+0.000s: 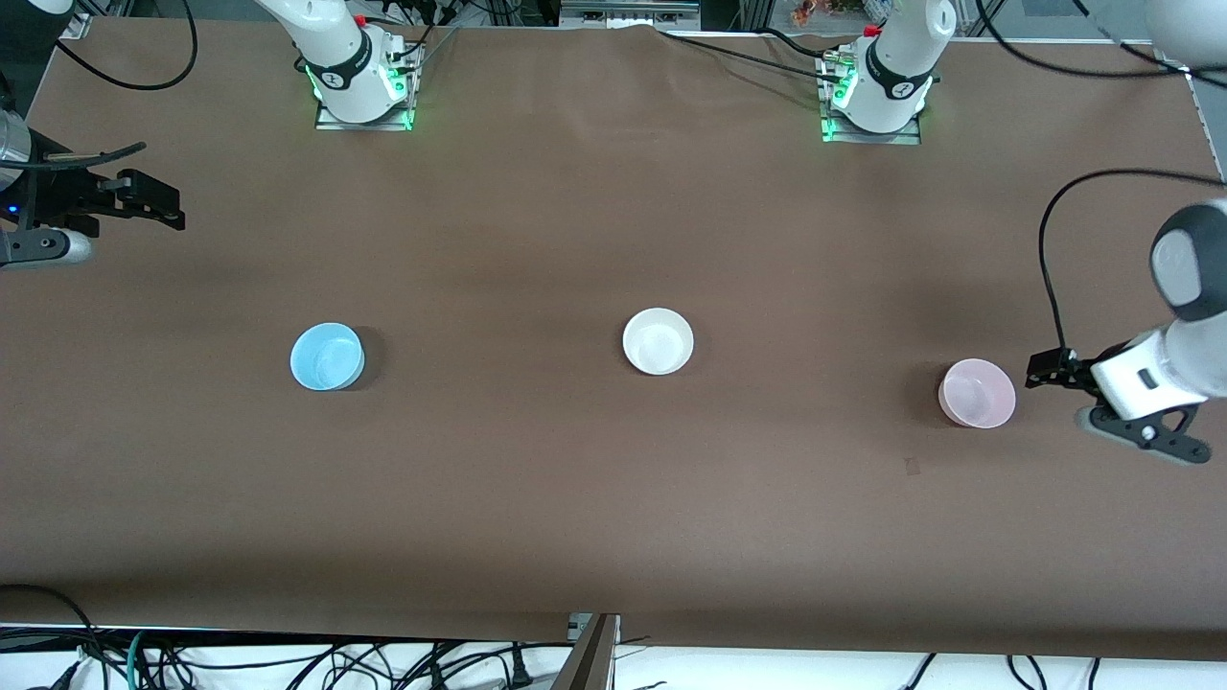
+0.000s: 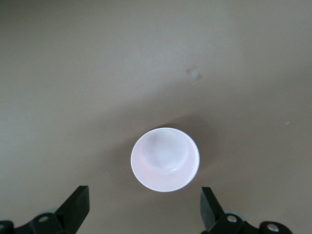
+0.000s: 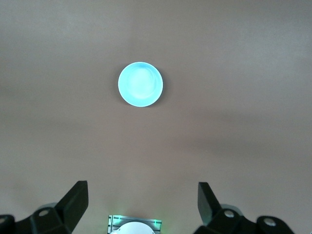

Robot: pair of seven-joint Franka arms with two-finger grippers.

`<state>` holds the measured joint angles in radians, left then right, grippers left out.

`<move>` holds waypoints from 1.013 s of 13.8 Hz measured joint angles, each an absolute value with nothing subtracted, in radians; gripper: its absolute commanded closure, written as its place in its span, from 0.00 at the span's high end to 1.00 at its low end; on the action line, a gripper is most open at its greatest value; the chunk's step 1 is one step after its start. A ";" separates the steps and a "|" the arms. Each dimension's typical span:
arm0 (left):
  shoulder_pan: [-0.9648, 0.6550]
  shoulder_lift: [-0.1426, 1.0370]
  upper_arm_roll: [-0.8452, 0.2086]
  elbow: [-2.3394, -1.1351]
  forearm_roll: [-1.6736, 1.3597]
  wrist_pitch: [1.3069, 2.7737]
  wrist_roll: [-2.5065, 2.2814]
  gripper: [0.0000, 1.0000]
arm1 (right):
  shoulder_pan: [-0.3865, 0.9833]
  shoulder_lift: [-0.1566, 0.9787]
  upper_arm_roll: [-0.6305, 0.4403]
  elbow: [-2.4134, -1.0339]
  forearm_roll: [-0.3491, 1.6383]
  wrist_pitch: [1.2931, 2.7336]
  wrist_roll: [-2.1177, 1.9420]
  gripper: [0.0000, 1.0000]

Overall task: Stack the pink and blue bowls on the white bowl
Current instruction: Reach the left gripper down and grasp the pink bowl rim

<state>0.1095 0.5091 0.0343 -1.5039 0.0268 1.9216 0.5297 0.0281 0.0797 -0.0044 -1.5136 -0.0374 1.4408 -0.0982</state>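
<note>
Toward the left arm's edge of the counter (image 1: 613, 537), my left claw (image 1: 1040, 372) hangs released just beside the pink bowl (image 1: 976, 393) — nearest pick. My right claw (image 1: 168, 206) waits released at its own edge, well apart from the blue bowl (image 1: 327, 356); the white bowl (image 1: 658, 341) sits mid-counter.

One blue bowl (image 1: 327, 356), one white bowl (image 1: 658, 341), one pink bowl (image 1: 977, 393), two arms, one table (image 1: 613, 498)

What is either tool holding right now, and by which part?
Nothing. Both are open: the left tool is beside the pink bowl; the right tool is at its own table end, apart from the blue bowl.
</note>
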 measured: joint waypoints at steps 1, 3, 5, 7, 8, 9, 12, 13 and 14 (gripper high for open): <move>0.118 0.543 0.035 -1.502 0.036 1.941 0.547 1.00 | 0.028 0.080 -0.005 -1.513 -0.037 1.441 -0.098 0.99; 0.132 0.595 0.035 -1.500 0.056 1.951 0.561 1.00 | 0.028 0.081 -0.004 -1.514 -0.037 1.441 -0.098 0.99; 0.141 0.642 0.035 -1.501 0.067 1.951 0.568 1.00 | 0.028 0.081 -0.004 -1.514 -0.037 1.441 -0.098 0.99; 0.151 0.679 0.035 -1.502 0.069 1.975 0.616 1.00 | 0.028 0.081 -0.004 -1.514 -0.037 1.442 -0.098 0.99; 0.155 0.694 0.036 -1.508 0.069 2.008 0.654 1.00 | 0.028 0.082 -0.004 -1.514 -0.037 1.442 -0.098 0.99; 0.162 0.707 0.036 -1.517 0.069 2.049 0.693 1.00 | 0.028 0.083 -0.004 -1.513 -0.037 1.443 -0.098 0.99; 0.182 0.735 0.034 -1.551 0.069 2.128 0.772 1.00 | 0.028 0.084 -0.005 -1.514 -0.037 1.450 -0.098 0.99; 0.183 0.740 0.033 -1.555 0.069 2.134 0.779 0.81 | 0.028 0.084 -0.005 -1.513 -0.037 1.454 -0.098 0.99; 0.183 0.742 0.030 -1.556 0.069 2.136 0.782 0.57 | 0.028 0.084 -0.005 -1.513 -0.037 1.463 -0.098 1.00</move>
<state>0.1834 0.7421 0.0303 -1.5558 0.0690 2.1358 0.7821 0.0282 0.0842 -0.0045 -1.5135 -0.0373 1.4631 -0.0982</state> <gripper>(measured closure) 0.004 0.000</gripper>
